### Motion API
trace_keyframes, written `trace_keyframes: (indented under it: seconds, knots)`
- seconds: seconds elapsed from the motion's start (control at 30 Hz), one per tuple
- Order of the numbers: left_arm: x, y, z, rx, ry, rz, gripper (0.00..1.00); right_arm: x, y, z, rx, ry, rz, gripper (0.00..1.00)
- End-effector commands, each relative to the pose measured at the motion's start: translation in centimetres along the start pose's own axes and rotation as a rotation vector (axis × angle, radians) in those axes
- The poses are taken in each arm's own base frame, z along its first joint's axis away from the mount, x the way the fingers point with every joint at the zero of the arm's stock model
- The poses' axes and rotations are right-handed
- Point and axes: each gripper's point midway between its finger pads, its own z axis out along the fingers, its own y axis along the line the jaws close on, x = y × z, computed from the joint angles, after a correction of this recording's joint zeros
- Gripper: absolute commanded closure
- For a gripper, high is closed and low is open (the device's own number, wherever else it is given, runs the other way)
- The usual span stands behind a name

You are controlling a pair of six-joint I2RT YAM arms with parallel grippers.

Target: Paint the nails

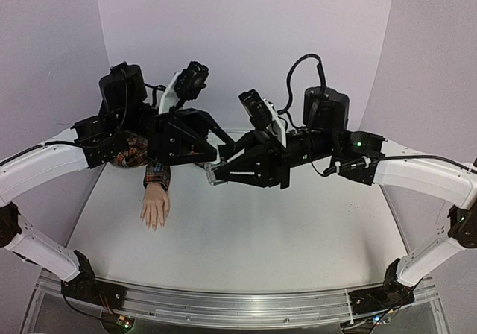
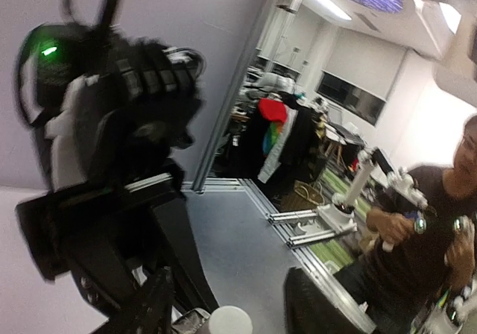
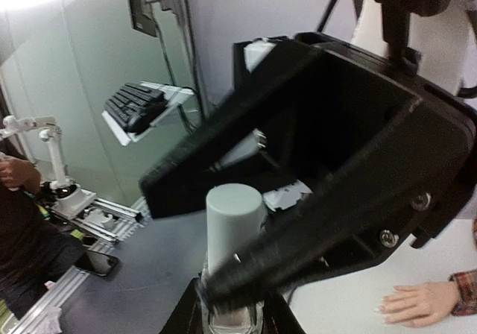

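Note:
A small clear bottle [image 3: 232, 320] with a white cap [image 3: 234, 222] stands upright in my right gripper [image 3: 231, 325], which is shut on its glass body. My left gripper [image 2: 231, 312] is open, one finger on each side of the cap [image 2: 228, 320] and neither touching it. From above, both grippers meet over the table's middle, left gripper [image 1: 213, 161] and right gripper [image 1: 212, 174]. The mannequin hand [image 1: 155, 207] with its plaid sleeve [image 1: 157, 174] lies palm down at the left. Its nails [image 1: 153, 226] are tiny and pale; some nails [image 3: 384, 309] show at the lower right.
The white table [image 1: 261, 229] ends at a metal rail [image 1: 223, 304] along the near edge. Pale lavender walls enclose the back and sides. Beyond the table a person [image 2: 417, 244] stands beside other equipment.

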Motion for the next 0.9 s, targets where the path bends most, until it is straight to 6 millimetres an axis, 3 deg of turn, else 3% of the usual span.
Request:
trace_keyframes:
  seconds: [0.0, 0.07, 0.17, 0.27, 0.47, 0.7, 0.87]
  knots:
    - [-3.6, 3.0, -4.5, -0.498, -0.160, 0.030, 0.37, -1.0, -4.9, -3.5, 0.422, -0.038, -0.111, 1.00]
    - [-4.4, 4.0, -6.4, -0.641, -0.235, -0.003, 0.35, -0.9, -7.8, -5.1, 0.613, -0.062, -0.035, 1.00]
    - [-5.6, 5.2, -8.4, -0.765, -0.347, -0.064, 0.33, -0.5, -10.2, -5.9, 0.760, -0.087, 0.051, 1.00]
    - [-5.3, 7.7, -9.8, -0.882, -0.398, -0.169, 0.28, -0.4, -12.3, -6.8, 0.936, -0.085, 0.058, 1.00]
    - [-4.7, 10.7, -10.0, -0.951, -0.406, -0.250, 0.19, -1.1, -14.1, -7.1, 1.119, -0.037, 0.023, 1.00]
    - [-5.2, 11.3, -9.1, -0.913, -0.432, -0.247, 0.36, -1.4, -14.4, -5.7, 1.131, -0.006, 0.004, 1.00]
    - [-4.7, 11.9, -8.8, -0.913, -0.418, -0.250, 0.56, -1.2, -14.6, -5.0, 1.124, 0.009, 0.006, 1.00]
